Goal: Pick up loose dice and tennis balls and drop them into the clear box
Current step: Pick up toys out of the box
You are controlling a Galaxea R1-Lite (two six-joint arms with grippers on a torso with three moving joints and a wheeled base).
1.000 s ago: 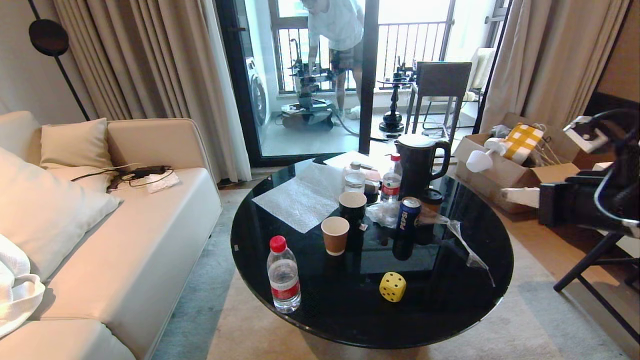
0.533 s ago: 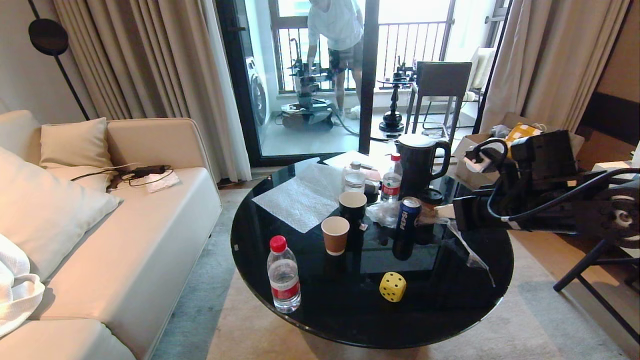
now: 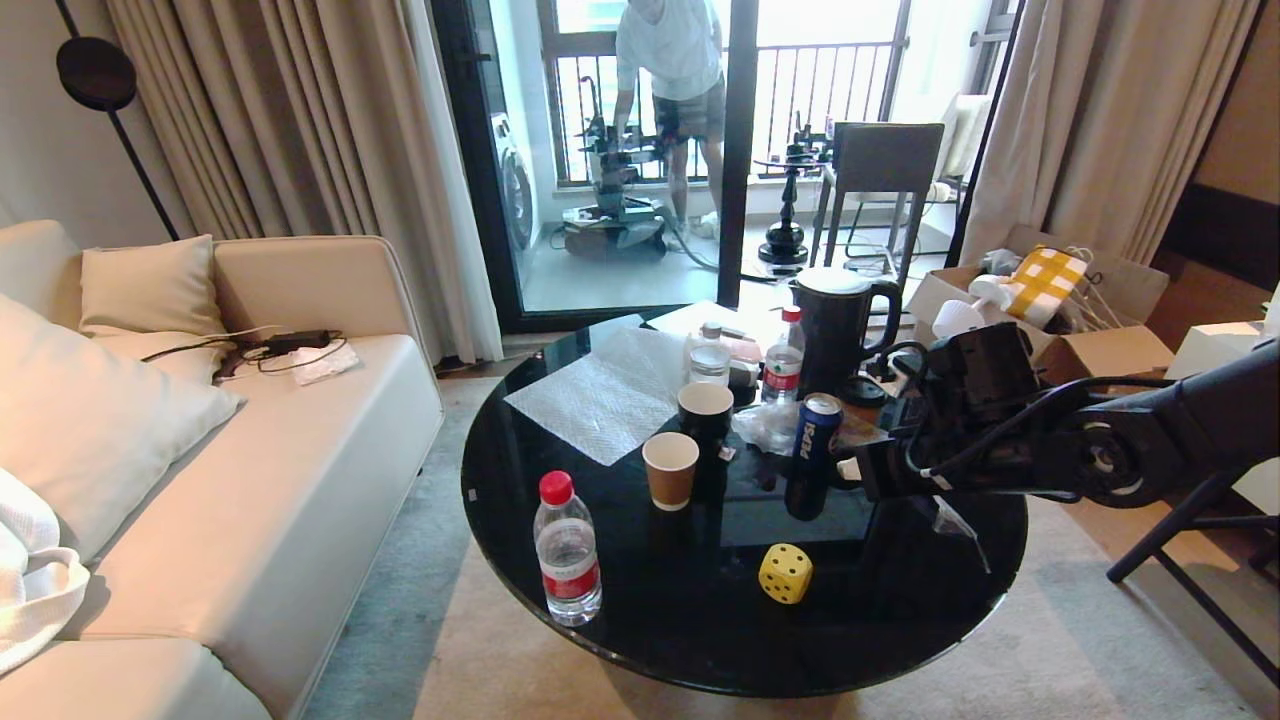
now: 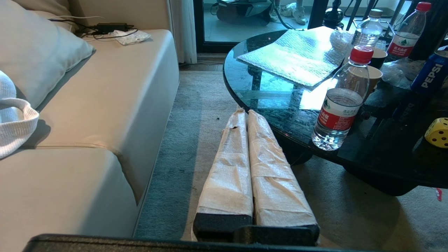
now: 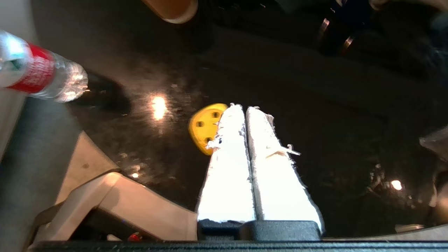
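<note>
The right arm reaches in from the right over the round black desk (image 3: 620,640); its right claw (image 5: 245,108) hangs above the glass, empty, the two white-wrapped fingers (image 5: 227,168) pressed almost together, only a thin slit between them; from the wrist, the tips lie just over the edge of the yellow die (image 5: 203,127), though whether they touch it cannot be told.

From the head, the die (image 3: 785,573) sits alone near the front edge of the desk, apart from the clutter behind; a water bottle (image 3: 567,550) with a red cap stands to its left, near the rim; further back stand a brown paper cup (image 3: 670,470), a black cup (image 3: 705,412), a Pepsi can (image 3: 817,428) and a black kettle (image 3: 838,330); a sheet of bubble wrap (image 3: 605,395) lies flat on the far left part.

The left claw (image 4: 247,111) is parked high over the carpet between the sofa (image 4: 105,105) and the desk, empty, its wrapped fingers (image 4: 231,175) side by side and touching.

A person (image 3: 675,60) bends over equipment on the balcony behind the glass door; no tennis ball or clear box is in view.
</note>
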